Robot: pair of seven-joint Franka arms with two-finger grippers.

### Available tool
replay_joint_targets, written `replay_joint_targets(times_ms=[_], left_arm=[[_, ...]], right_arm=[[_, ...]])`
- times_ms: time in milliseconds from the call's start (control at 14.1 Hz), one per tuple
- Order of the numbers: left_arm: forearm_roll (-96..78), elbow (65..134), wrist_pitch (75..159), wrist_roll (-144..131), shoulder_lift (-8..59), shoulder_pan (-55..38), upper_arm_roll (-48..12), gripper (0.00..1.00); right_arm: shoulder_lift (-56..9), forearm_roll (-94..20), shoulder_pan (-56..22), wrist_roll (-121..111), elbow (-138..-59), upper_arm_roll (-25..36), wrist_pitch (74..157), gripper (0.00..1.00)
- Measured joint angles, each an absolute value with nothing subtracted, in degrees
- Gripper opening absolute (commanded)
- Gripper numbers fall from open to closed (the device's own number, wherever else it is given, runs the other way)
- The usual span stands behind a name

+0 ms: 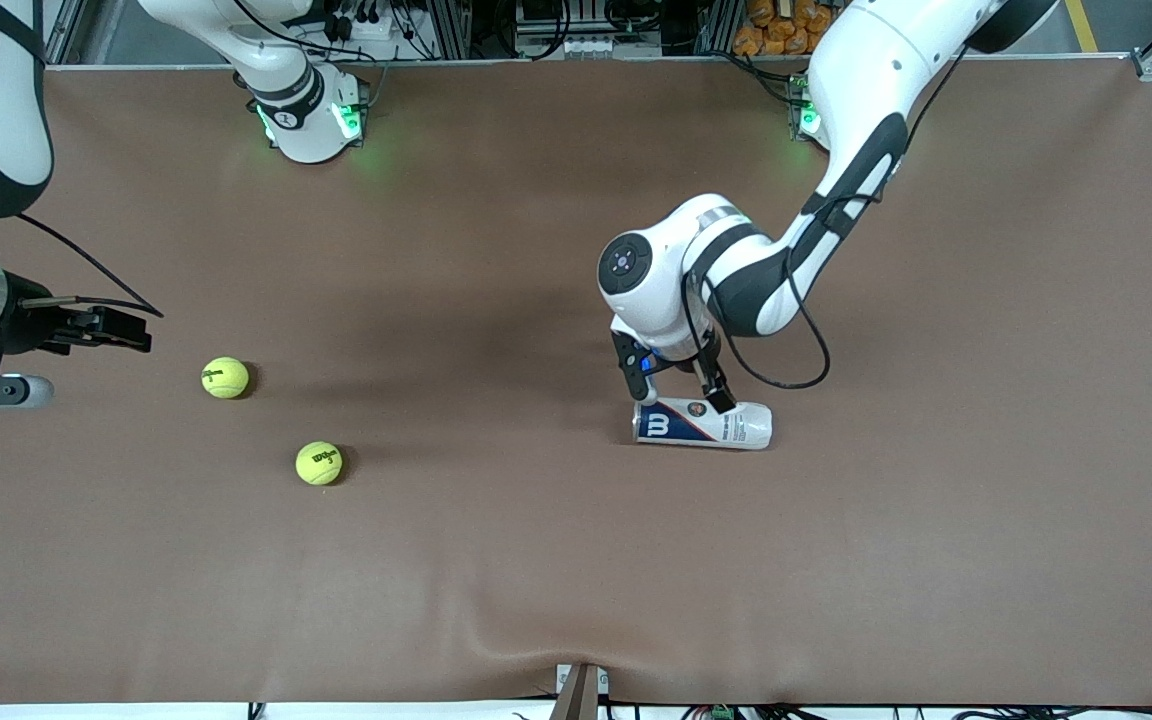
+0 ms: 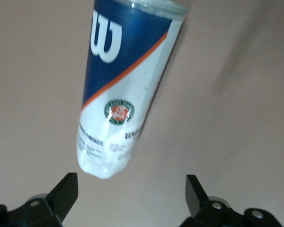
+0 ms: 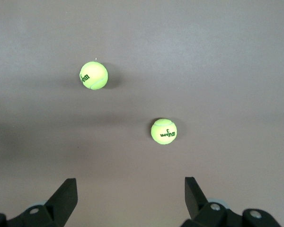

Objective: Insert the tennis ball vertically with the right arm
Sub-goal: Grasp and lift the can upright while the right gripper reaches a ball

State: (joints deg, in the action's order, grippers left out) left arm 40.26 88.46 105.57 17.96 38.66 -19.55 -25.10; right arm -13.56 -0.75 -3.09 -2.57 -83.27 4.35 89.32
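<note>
In the front view we see the brown desk (image 1: 536,600) with a Wilson tennis ball can (image 1: 702,424) lying on its side near the middle, its long axis along the desk. The left hand (image 1: 676,385) is low over this can with its fingers spread wide, and we cannot tell from here if one finger touches it. The left wrist view shows more: the can (image 2: 125,85) lies apart from both black fingers (image 2: 66,191), nothing is gripped, and its blue and white label with an orange stripe is readable. Two yellow tennis balls rest toward the right arm's end of the desk, one (image 1: 225,377) farther from the front camera and one (image 1: 319,463) nearer. The right hand (image 1: 101,330) hangs at the edge of the front view, beside the farther ball. The right wrist view shows its fingers (image 3: 64,196) wide and holding nothing, with both balls lying apart from them.
</note>
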Motion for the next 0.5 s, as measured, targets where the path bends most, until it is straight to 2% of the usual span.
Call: replay_joint_targets(times_ms=[497], left_arm=[[41.1, 86.0, 109.7, 27.8, 42.1, -19.3, -24.2, 1.00]], right_arm=[[-13.9, -0.8, -3.1, -2.6, -83.1, 4.4, 89.3, 1.00]])
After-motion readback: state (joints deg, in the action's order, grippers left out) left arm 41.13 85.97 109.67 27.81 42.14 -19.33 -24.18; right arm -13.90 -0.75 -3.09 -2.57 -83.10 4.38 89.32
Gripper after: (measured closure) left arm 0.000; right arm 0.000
